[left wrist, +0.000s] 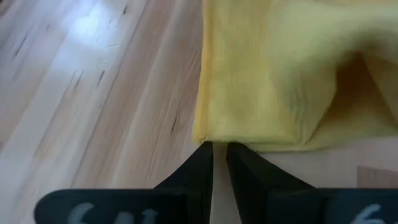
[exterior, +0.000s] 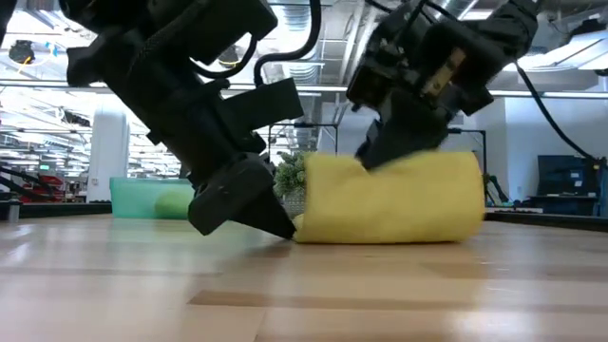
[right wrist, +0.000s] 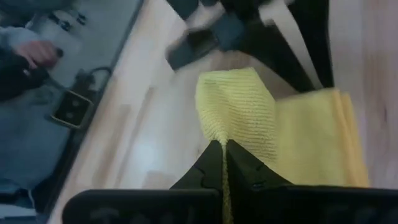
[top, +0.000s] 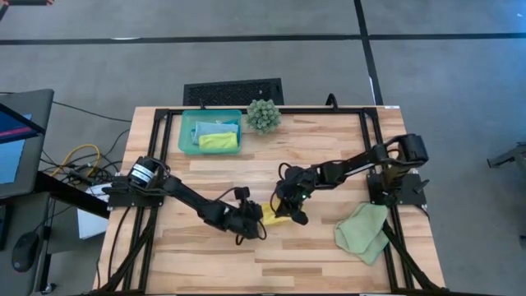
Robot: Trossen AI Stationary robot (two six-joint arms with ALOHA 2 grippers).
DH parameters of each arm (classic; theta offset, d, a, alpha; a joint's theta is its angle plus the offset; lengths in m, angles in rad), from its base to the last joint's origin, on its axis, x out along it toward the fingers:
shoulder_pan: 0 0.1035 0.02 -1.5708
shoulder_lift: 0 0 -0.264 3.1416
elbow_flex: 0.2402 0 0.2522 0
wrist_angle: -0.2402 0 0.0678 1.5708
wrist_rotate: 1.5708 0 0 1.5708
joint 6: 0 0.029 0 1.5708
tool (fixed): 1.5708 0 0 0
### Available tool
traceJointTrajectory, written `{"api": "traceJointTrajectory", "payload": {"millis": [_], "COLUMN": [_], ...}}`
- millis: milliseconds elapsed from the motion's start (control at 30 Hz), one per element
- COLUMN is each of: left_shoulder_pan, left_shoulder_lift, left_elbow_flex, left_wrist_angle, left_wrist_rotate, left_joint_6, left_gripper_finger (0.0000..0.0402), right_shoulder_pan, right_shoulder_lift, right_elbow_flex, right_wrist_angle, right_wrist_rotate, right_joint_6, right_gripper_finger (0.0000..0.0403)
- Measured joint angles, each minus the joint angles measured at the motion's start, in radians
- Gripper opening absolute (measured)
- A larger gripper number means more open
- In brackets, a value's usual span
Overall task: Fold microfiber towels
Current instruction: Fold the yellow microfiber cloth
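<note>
The yellow towel (top: pixel 277 216) lies mid-table, well away from the teal tray (top: pixel 187 138), its long axis running between the arms, the right gripper (right wrist: pixel 224 144) pinching a raised corner and the left gripper (left wrist: pixel 219 148) clamping the opposite edge.

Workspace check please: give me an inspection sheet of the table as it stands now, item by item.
Surface: wooden table, black frame around it.
Job's things: yellow towel mid-table, partly folded, one corner lifted; sage green towel crumpled at the right edge; blue and lime green towels in the teal tray.
Clutter: spiky green plant beside the tray.
Grippers: left gripper shut at the yellow towel's edge, grip unclear; right gripper shut on the lifted corner.
Cables: yellow and dark cables left of the table.
Surroundings: monitor and mouse at left; a person's hand beyond the table.
</note>
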Motion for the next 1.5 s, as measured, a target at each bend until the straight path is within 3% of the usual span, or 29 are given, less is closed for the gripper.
{"api": "traceJointTrajectory", "payload": {"millis": [267, 867, 1333, 1500], "left_shoulder_pan": [0.017, 0.017, 0.017, 0.017], "left_shoulder_lift": [0.000, 0.002, 0.002, 0.002], "left_elbow_flex": [-0.043, -0.048, -0.048, -0.048], "left_wrist_angle": [0.108, 0.149, 0.155, 0.156], "left_wrist_rotate": [0.004, 0.016, 0.016, 0.016], "left_joint_6": [0.035, 0.084, 0.101, 0.101], "left_gripper_finger": [0.0045, 0.0045, 0.0045, 0.0045], "right_shoulder_pan": [-0.001, -0.159, -0.178, -0.171], "right_shoulder_lift": [-0.012, -0.010, -0.010, -0.010], "right_elbow_flex": [0.017, 0.016, 0.016, 0.016], "right_wrist_angle": [0.014, -0.080, -0.088, -0.087], "right_wrist_rotate": [-0.109, -0.093, -0.094, 0.000], "right_joint_6": [0.026, 0.048, -0.025, -0.076], "right_gripper_finger": [0.0022, 0.0019, 0.0024, 0.0025]}}
